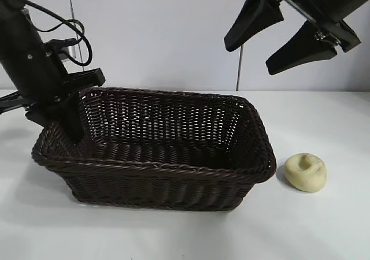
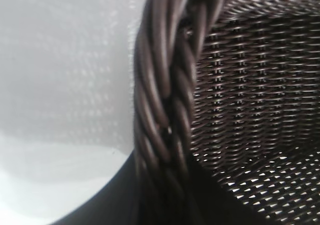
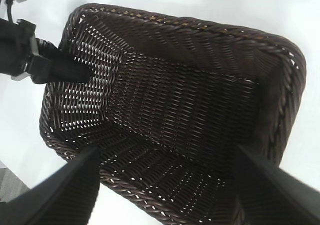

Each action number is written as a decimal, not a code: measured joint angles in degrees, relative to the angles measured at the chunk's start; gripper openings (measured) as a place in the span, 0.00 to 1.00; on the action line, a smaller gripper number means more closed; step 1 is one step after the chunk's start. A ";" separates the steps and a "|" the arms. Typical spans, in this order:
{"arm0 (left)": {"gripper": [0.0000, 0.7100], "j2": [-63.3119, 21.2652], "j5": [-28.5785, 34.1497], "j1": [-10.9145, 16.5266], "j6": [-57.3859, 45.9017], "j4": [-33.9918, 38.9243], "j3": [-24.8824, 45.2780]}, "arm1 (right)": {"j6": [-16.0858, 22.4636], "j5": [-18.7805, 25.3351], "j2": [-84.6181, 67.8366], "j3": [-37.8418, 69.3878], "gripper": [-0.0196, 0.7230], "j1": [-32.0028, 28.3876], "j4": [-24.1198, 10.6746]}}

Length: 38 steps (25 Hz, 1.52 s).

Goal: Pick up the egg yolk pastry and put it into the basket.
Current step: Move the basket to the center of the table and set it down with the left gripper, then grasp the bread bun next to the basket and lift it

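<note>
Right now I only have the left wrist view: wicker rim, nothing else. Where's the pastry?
Observer: The pastry lies on the table, outside the basket, just off its right end in the exterior view.
Operator: Anything inside the basket?
Observer: No food. Only the left gripper reaches down inside its left end.
Operator: And the right gripper?
Observer: The right gripper hangs open, high up near the basket's right end, holding nothing.
</note>
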 joint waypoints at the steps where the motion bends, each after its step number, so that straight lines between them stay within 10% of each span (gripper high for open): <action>1: 0.14 0.00 0.00 0.00 0.00 0.00 0.00 | 0.00 0.00 0.00 0.00 0.75 0.00 0.00; 4: 0.17 0.00 0.00 0.00 0.00 -0.10 0.00 | 0.00 0.00 0.00 0.00 0.75 0.00 0.00; 10: 0.63 -0.73 0.00 0.00 0.00 -0.52 -0.18 | 0.00 0.00 0.00 0.00 0.75 0.00 0.00; 13: 0.71 -3.20 0.00 0.00 0.00 0.50 -0.29 | 0.00 0.00 0.00 0.00 0.75 0.00 0.00; 30: 0.74 -11.98 7.17 0.41 -2.96 20.10 -2.54 | 1.06 0.18 0.00 0.00 0.75 0.00 0.00; 38: 0.74 -11.98 7.12 11.10 -4.11 21.74 -2.54 | 1.06 0.20 0.00 0.00 0.75 0.00 0.00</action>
